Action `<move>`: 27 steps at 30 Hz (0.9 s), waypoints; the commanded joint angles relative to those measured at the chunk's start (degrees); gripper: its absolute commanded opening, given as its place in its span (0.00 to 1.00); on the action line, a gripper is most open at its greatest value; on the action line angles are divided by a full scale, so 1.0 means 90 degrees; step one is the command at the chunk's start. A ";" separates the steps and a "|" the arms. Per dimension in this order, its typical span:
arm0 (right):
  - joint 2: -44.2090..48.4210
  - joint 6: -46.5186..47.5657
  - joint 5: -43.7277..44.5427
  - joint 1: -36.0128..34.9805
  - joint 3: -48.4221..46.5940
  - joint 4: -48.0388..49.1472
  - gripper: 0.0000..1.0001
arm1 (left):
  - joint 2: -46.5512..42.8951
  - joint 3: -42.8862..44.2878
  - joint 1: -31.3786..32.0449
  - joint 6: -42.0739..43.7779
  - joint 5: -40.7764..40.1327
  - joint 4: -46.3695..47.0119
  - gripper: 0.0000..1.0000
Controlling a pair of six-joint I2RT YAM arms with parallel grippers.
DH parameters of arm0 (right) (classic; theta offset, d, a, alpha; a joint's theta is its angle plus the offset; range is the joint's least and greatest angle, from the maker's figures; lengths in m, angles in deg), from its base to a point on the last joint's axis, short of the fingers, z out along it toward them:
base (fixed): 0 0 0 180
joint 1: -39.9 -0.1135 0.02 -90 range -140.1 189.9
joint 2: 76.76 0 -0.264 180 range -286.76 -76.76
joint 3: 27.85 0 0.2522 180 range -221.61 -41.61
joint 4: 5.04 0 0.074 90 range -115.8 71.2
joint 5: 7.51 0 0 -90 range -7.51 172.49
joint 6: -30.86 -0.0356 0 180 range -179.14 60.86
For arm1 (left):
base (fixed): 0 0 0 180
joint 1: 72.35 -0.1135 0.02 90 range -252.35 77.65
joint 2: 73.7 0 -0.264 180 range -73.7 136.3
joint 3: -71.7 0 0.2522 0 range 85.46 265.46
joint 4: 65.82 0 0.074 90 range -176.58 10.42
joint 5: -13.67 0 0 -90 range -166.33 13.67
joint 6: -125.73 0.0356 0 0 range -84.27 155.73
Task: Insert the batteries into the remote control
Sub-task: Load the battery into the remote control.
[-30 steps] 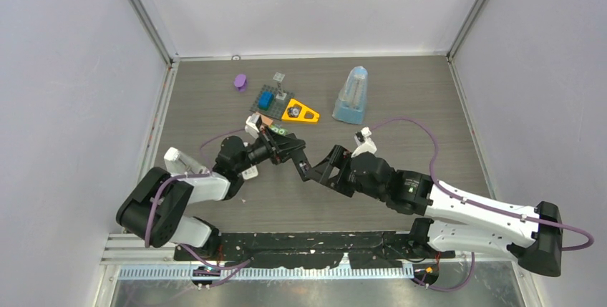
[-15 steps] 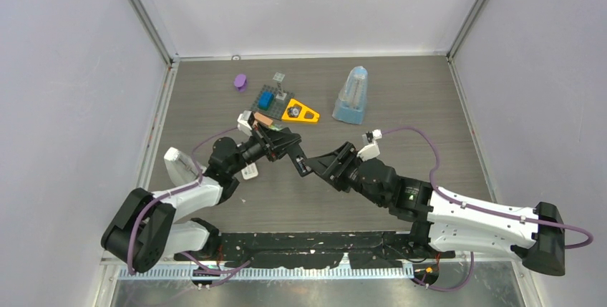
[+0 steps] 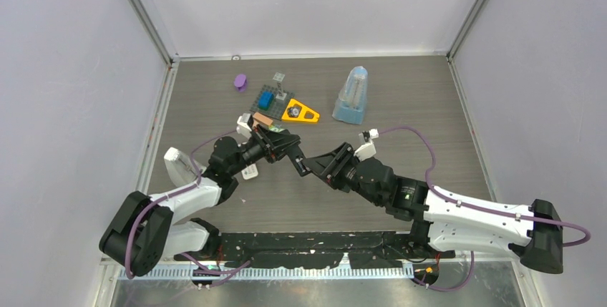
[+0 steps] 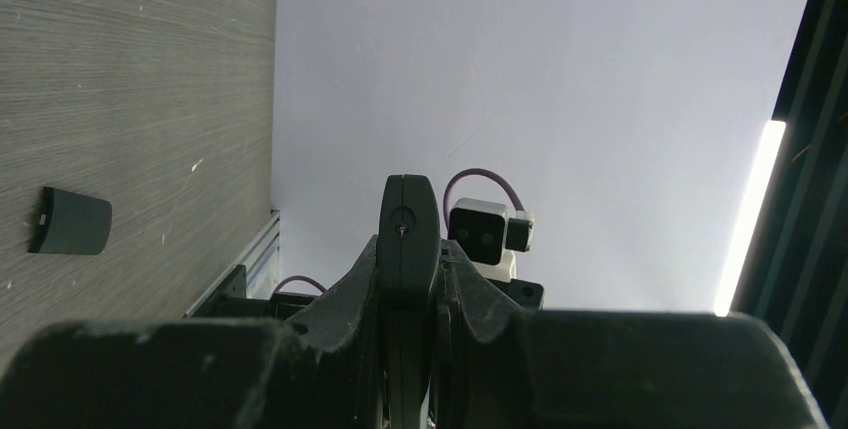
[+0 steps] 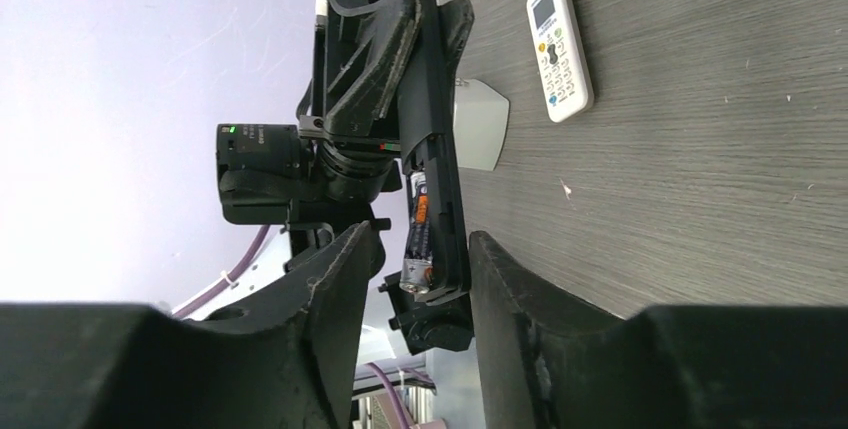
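- Step in hand, as I judge it: seating a battery. The left gripper (image 3: 278, 142) holds the black remote control (image 5: 430, 79) off the desk (image 3: 401, 92), above its middle and nearer the left edge. The battery bay is uncovered and faces the right arm.
- 1 orange-wrapped battery (image 5: 418, 239) sits in that bay. I cannot tell whether it is fully home, or whether a 2nd lies in line with it.
- Left gripper: clenched on the remote, which stands edge-on between the fingers in the left wrist view.
- Right gripper (image 5: 420, 241): about half spread, jaws straddling the bay end of the remote. 1 finger looks to touch the casing's back, and the other shows a gap beside the battery. It grasps nothing that I can see.
- The next move probably calls for a light, square press on the battery while the left grip stays steady.
- A dark cover (image 4: 70, 221), probably the bay door, lies flat on the desk.
- The white remote (image 5: 560, 47) lies flat on the desk, buttons up, well apart from both grippers.
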 commanded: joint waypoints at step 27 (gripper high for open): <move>-0.0453 -0.0518 -0.0236 -0.0029 0.0000 0.0563 0.30 | -0.0361 0.0137 0.0072 0.0075 0.0142 0.0128 0.00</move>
